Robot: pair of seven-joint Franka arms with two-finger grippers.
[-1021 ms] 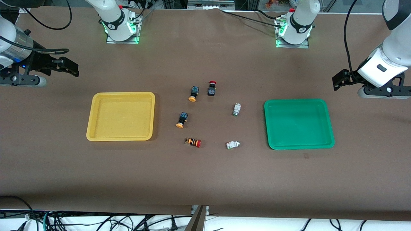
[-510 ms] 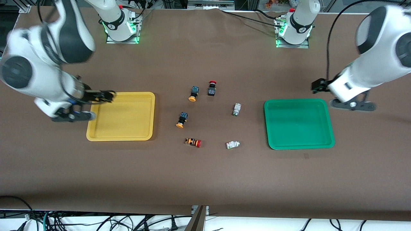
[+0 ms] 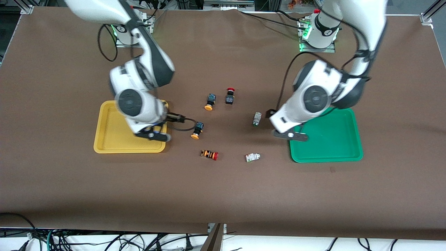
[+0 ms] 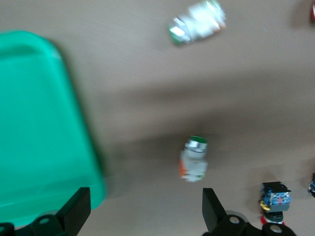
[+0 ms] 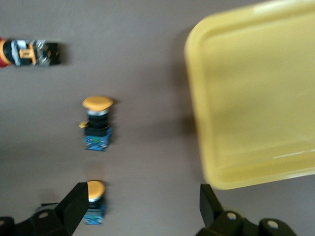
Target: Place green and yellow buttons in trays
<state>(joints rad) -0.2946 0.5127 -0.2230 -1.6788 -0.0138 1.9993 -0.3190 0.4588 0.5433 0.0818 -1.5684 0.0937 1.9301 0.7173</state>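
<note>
Two yellow-capped buttons lie mid-table, one (image 3: 209, 101) farther from the front camera than the other (image 3: 197, 130). Two whitish-grey green buttons lie toward the green tray (image 3: 331, 146), one (image 3: 256, 119) farther than the other (image 3: 252, 157). My right gripper (image 3: 176, 118) is open and empty, hovering between the yellow tray (image 3: 111, 139) and the nearer yellow button. Its wrist view shows the gripper (image 5: 142, 204), the tray (image 5: 256, 93) and both yellow buttons (image 5: 97, 123) (image 5: 94, 201). My left gripper (image 3: 270, 113) is open and empty beside the farther green button (image 4: 194, 157), next to the green tray (image 4: 34, 128).
A red-capped black button (image 3: 230, 95) lies beside the farther yellow button. A red-capped button with an orange-and-black striped body (image 3: 209, 154) lies nearer the front camera, between the nearer yellow and nearer green buttons. Brown cloth covers the table.
Both arms have swung in from the table's ends to the middle, the right past the yellow tray, the left past the green tray. The buttons and trays have not moved.
</note>
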